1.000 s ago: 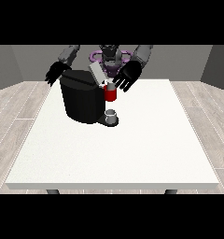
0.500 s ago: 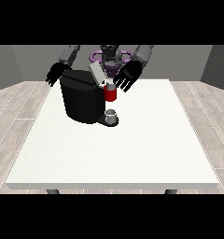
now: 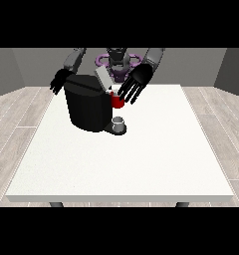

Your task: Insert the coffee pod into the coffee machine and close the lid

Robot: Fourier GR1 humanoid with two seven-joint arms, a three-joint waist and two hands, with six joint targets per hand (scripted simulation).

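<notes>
You are looking at the black coffee machine (image 3: 86, 107) sitting near the far left corner of the white table (image 3: 141, 159), its lid (image 3: 102, 79) standing raised and tilting back toward the far edge. The hand at the view's right (image 3: 136, 82) is hovering just beside the machine's top with its fingers spread and straight, pointing down toward a red thing at the machine (image 3: 117, 101). A grey cup (image 3: 119, 122) is resting upright on the machine's base. The hand at the view's left (image 3: 58, 82) is hanging behind the machine, fingers relaxed, holding nothing.
</notes>
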